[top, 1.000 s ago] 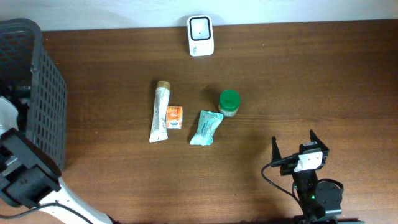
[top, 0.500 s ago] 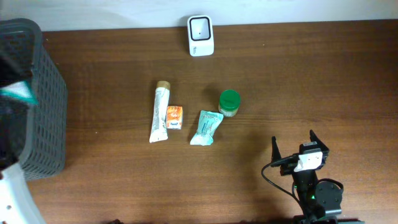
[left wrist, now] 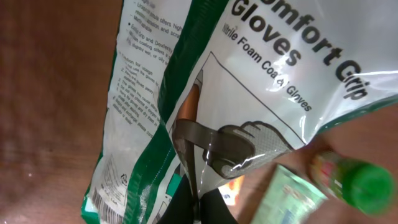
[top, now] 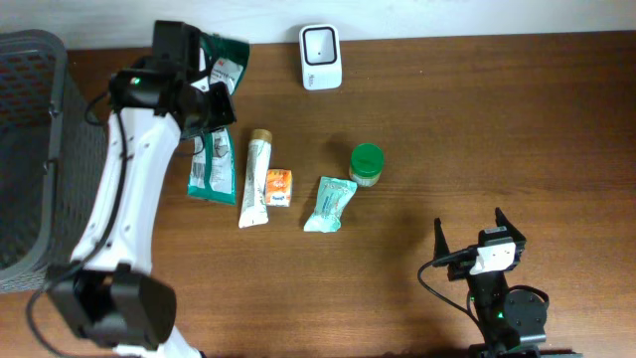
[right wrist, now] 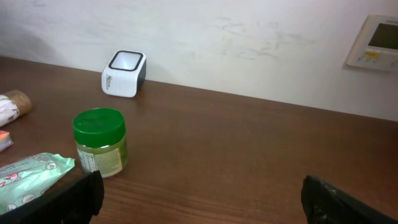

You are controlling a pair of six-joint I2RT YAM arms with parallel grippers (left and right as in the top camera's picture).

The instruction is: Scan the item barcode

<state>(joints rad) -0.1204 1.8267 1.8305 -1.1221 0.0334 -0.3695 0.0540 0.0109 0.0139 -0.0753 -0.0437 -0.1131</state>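
Bare tabletop (top: 517, 129) stretches right of the scanner (top: 321, 57), open to the wide-spread right claw (top: 468, 219). In front of the scanner, a tube (top: 256, 179), small orange box (top: 279, 187), teal packet (top: 329, 204) and green-lidded jar (top: 366, 165) crowd the middle. To its left, the left arm (top: 129, 189) and glove packet (top: 211, 169) block passage, with a basket (top: 84, 149) beyond.

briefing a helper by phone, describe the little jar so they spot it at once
From the white device at the far edge of the table, look nearer and slightly right. The jar stands right of a flat teal pouch; it alone is round and upright, with a bright green lid.
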